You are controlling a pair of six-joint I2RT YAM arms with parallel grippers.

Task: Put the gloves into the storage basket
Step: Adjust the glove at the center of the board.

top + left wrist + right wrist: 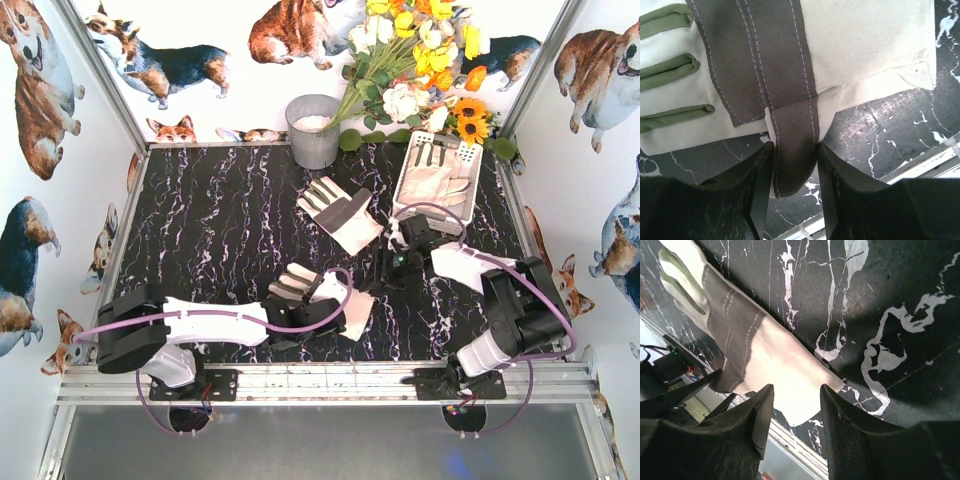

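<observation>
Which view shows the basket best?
Top external. It shows the whole basket at the far right of the table, by the flowers, with a glove lying inside. Neither wrist view shows the basket; both see only the near glove on the table.

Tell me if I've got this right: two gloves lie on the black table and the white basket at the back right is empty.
Not empty: the top external view shows the storage basket already holding at least one glove. Two gloves do lie on the black table, one mid-table and one nearer the front.
</observation>
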